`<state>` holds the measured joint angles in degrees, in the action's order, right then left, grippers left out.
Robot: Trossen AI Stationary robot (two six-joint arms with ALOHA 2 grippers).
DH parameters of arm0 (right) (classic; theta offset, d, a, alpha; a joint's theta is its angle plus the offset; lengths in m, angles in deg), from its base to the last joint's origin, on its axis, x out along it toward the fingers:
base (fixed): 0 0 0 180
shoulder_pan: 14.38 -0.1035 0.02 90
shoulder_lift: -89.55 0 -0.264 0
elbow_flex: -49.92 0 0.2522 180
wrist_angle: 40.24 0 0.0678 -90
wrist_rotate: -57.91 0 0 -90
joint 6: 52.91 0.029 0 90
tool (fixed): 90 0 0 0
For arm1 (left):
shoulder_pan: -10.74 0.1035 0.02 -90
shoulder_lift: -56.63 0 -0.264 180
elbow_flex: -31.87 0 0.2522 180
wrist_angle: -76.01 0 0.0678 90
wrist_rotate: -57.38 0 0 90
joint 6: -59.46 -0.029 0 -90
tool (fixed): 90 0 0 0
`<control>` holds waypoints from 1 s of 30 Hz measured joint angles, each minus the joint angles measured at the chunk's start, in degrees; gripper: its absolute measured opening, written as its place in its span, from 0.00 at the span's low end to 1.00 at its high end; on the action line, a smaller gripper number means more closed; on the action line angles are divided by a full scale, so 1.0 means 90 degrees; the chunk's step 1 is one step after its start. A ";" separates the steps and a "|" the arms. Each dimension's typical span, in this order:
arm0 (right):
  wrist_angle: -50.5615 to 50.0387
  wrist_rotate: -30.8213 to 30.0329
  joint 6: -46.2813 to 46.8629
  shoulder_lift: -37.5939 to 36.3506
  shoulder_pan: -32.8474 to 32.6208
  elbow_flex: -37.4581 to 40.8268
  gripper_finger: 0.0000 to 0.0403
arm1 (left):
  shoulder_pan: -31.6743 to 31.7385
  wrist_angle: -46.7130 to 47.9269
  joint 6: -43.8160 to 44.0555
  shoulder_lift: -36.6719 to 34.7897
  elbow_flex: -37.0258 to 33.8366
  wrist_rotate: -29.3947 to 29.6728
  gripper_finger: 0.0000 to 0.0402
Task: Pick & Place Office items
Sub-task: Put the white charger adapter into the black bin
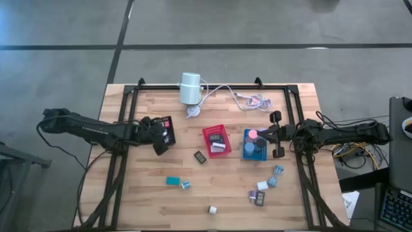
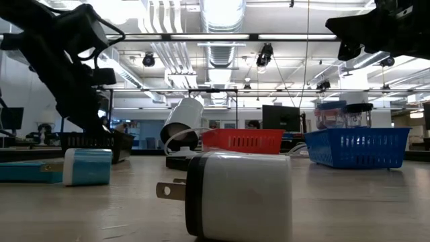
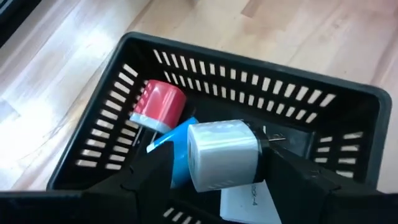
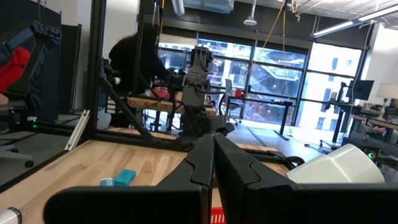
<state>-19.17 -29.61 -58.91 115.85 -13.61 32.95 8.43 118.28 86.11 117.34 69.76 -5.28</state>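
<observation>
White charger point(image 3: 222, 153) between left hand's open fingers

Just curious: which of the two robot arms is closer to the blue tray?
The right one. The right gripper sits just beside the blue tray, at its outer edge. The left gripper is far off, over the black tray, its fingers open around a white charger, with the red tray between.
</observation>
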 joint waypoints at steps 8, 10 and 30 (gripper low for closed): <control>0.0002 0.0000 0.0001 0.0000 0.0000 0.0000 0.02 | 0.0130 -0.0170 -0.0157 0.0005 0.0042 -0.0405 0.63; 0.0003 0.0000 0.0000 0.0000 0.0000 0.0000 0.02 | 0.0130 -0.0174 -0.0157 0.0005 0.0035 -0.0428 0.65; 0.0001 0.0000 0.0000 0.0000 0.0000 0.0000 0.02 | 0.0143 0.0727 -0.0438 0.0005 0.0790 -0.0518 0.82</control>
<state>-19.17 -29.61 -58.91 115.85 -13.61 32.95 9.71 124.83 82.17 117.38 76.87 -9.94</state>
